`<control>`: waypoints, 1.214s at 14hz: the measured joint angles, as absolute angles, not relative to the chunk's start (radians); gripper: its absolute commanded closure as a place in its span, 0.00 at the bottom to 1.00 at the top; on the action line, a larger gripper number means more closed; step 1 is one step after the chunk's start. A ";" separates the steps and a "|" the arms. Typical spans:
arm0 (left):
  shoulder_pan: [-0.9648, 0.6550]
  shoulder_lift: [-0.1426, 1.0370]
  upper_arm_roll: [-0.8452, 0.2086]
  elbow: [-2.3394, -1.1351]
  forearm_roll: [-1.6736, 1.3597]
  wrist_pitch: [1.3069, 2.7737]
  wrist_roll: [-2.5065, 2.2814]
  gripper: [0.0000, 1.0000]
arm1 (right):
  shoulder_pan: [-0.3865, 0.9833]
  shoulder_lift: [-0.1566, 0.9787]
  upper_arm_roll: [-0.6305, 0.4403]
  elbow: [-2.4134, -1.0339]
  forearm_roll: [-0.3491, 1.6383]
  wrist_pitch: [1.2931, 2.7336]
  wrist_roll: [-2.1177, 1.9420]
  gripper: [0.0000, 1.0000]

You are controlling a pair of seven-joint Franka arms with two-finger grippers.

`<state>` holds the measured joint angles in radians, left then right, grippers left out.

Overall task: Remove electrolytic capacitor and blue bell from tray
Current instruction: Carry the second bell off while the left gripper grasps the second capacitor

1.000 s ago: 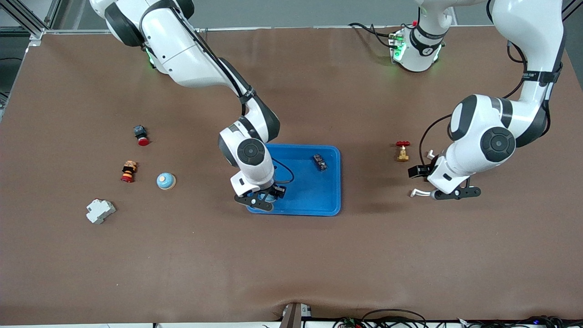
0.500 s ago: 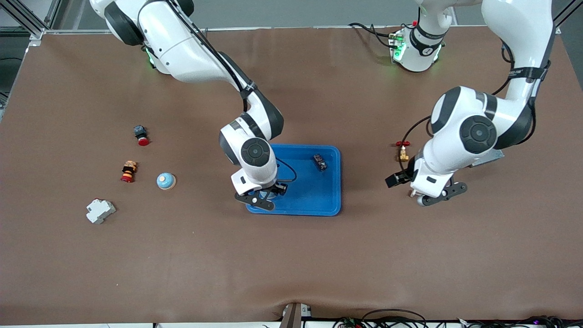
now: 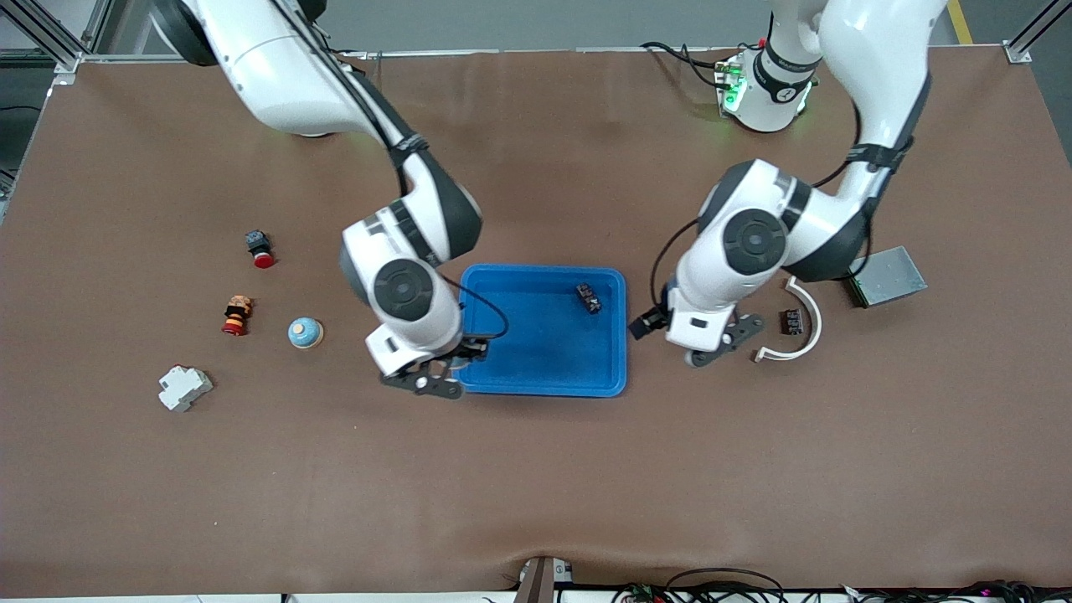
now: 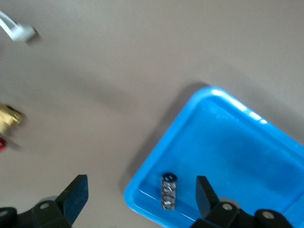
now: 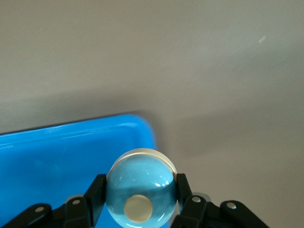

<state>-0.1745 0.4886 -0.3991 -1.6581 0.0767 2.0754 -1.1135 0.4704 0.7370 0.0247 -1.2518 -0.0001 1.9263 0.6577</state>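
both arms shifted, right gripper (image 5: pixel 140 209) clamping bell (image 5: pixel 141 193) over tray (image 3: pixel 544 368) edge, capacitor (image 3: pixel 589 298) inside, left gripper (image 4: pixel 137 199) apart

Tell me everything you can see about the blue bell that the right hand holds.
The bell is a glossy blue dome with a pale rim and a round cream button at its middle. The right hand is shut on it, one finger pressing each side, so it hangs in the air, roughly upright, over the tray's corner toward the right arm's end of the table.
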 measured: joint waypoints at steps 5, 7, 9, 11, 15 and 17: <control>-0.253 0.562 -0.398 -1.649 0.116 2.150 -1.241 0.00 | 0.337 0.697 0.026 -1.344 0.001 1.961 0.401 1.00; -0.281 0.588 -0.398 -1.648 0.155 2.176 -1.317 0.00 | 0.288 0.669 0.026 -1.423 0.001 2.030 0.300 1.00; -0.302 0.608 -0.398 -1.646 0.164 2.194 -1.372 0.00 | 0.234 0.647 0.025 -1.503 0.001 2.103 0.197 1.00; -0.321 0.628 -0.398 -1.646 0.165 2.197 -1.402 0.00 | 0.182 0.634 0.025 -1.575 0.001 2.181 0.101 1.00; -0.355 0.667 -0.397 -1.645 0.170 2.199 -1.417 0.00 | 0.114 0.632 0.026 -1.657 0.001 2.285 -0.029 1.00; -0.363 0.684 -0.397 -1.645 0.197 2.199 -1.424 0.00 | 0.095 0.632 0.026 -1.671 0.001 2.309 -0.064 1.00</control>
